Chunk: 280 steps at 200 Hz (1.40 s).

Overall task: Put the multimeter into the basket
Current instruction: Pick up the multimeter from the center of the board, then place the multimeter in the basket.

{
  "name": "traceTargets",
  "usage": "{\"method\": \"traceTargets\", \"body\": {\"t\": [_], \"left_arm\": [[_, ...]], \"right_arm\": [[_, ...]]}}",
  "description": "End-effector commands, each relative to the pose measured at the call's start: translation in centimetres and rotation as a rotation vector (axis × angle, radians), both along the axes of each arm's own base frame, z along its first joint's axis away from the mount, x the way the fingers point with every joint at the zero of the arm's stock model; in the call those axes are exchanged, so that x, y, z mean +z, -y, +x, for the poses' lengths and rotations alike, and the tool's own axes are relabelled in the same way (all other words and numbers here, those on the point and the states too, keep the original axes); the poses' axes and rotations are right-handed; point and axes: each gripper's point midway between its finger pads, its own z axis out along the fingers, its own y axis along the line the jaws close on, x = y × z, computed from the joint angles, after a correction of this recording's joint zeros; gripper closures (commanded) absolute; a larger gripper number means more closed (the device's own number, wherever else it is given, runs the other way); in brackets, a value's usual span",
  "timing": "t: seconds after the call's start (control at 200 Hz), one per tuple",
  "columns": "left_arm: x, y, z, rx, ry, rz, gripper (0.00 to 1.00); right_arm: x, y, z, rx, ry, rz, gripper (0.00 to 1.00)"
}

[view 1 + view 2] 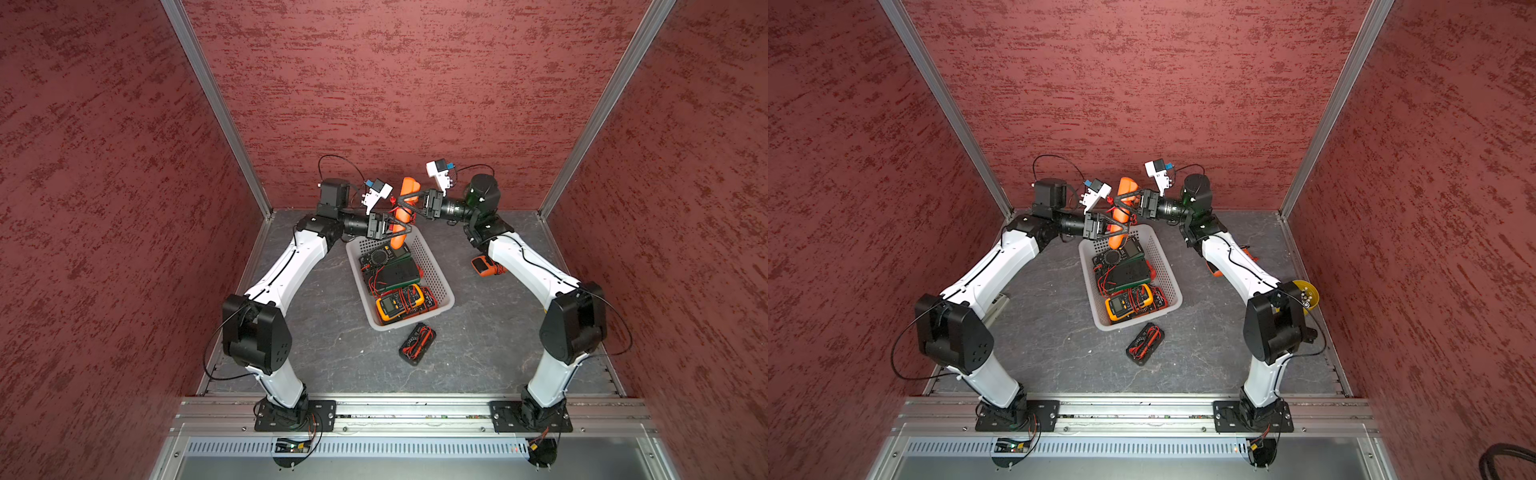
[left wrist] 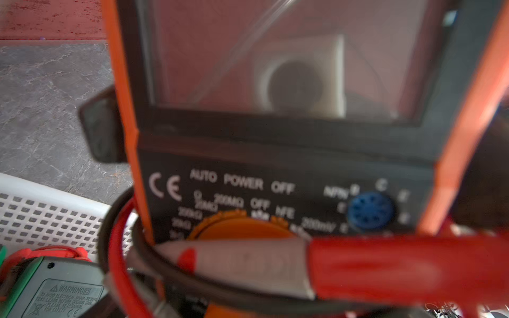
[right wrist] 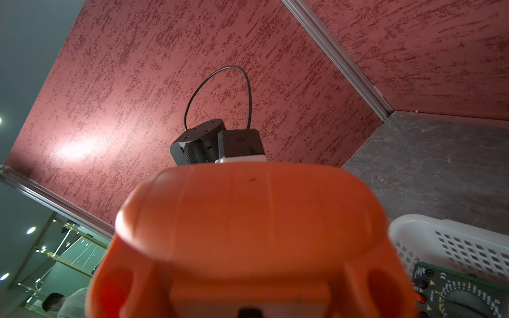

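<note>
White shells and bulky black joints form the left arm (image 1: 286, 266) and right arm (image 1: 532, 270). Thin black cables (image 3: 250, 110) loop alongside.

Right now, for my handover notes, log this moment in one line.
orange multimeter: upright over basket | right tool: gripping it | left tool: straddling it, grip unclear | placement: unfinished
</note>
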Motion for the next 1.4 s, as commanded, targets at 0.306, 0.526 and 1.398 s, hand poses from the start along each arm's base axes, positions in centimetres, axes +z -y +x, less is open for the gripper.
{"method": "traceTargets", "body": {"t": [0.306, 0.526, 1.398], "left_arm": [[2.3, -0.8, 0.5, 0.006, 0.039, -0.045, 0.7], [-0.6, -2.8, 2.5, 0.197, 0.09, 0.144, 0.72], [-17.0, -8.7, 13.2, 0.097, 0.674, 1.009, 0.65]], "right_arm": [[3.0, 0.2, -0.9, -0.025, 0.114, -0.013, 0.22], [3.4, 3.0, 0.2, -0.207, 0.121, -0.13, 0.01], [-0.5, 20.4, -2.7, -1.049, -0.151, -0.499, 0.01]]}}
